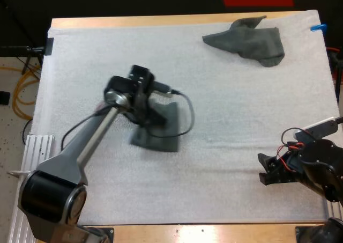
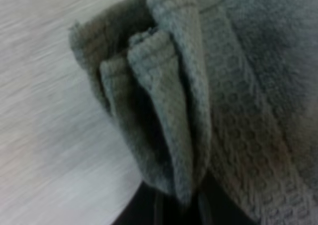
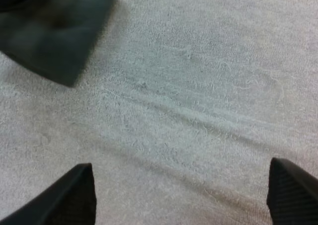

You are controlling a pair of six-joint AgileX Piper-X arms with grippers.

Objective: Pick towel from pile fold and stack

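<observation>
Our left gripper [image 1: 143, 110] pinches the folded towel [image 1: 163, 133] near the mat [image 1: 230, 119] centre; the fold looks nearly done, we judge. Our right gripper [image 3: 181, 185] gapes idle. The crumpled towel [image 1: 249, 42] waits far right; stacking remains.

Dark grey-green is shown by the folded towel [image 1: 163, 133], with a honeycomb weave seen close up; the crumpled towel [image 1: 247, 42] is coloured alike; the mat [image 1: 241, 119] is white, the worktop [image 1: 161, 21] pale wood

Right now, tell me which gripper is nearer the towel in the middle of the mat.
Left. The left gripper is clamped on the middle towel at its edge. The right gripper stands open over bare mat, far off to that towel's right.
</observation>
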